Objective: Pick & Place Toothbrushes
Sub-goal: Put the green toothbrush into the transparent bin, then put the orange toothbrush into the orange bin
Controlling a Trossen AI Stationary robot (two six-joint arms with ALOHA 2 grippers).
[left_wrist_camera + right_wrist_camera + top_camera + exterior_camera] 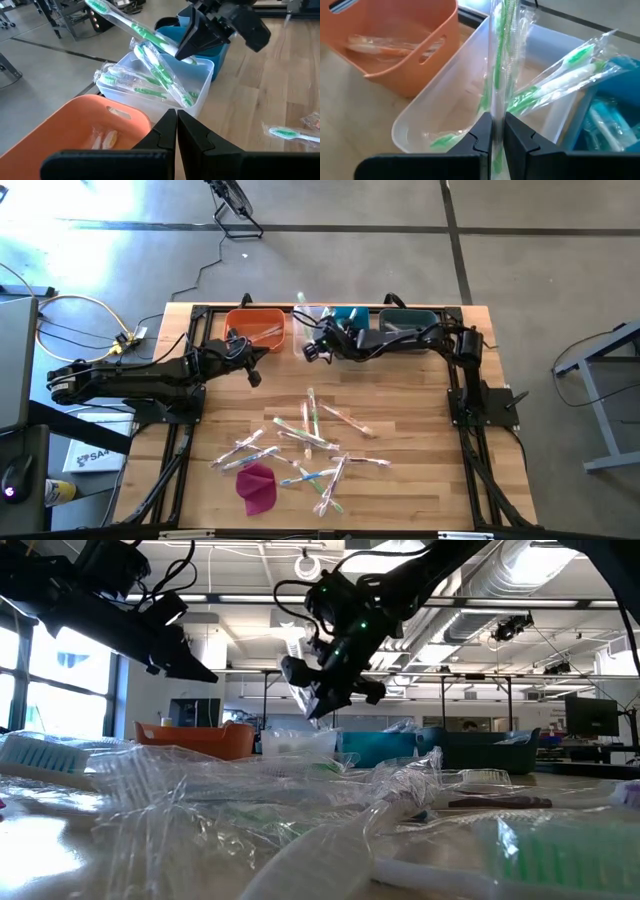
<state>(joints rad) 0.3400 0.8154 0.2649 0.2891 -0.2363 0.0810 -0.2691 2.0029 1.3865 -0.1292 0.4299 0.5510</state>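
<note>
I have the wooden table [420,395] under me, with four bins in a row along its far edge: an orange bin [255,327], a clear bin [309,320], a bright blue bin [350,318] and a dark teal bin [408,321].

My left arm reaches in from the left side, and the left gripper [252,376] hangs over the table just in front of the orange bin. In its own wrist view I see its two dark fingers [165,131] pressed together with nothing between them.

My right arm stretches across the far edge from the right side, and the right gripper [313,352] sits right at the clear bin. Its jaws are clamped on a green-handled toothbrush [496,65] in a clear wrapper, which stands nearly upright above the clear bin [445,120].

Inside that clear bin I see other wrapped green toothbrushes [162,75], some leaning against its wall. The orange bin [405,45] holds a wrapped brush with a pale orange handle.

The loose toothbrushes [305,442] lie scattered across the near middle of the table, several crossing each other. A magenta cloth [257,486] lies at the near edge of that scatter, beside the nearest brushes.
</note>
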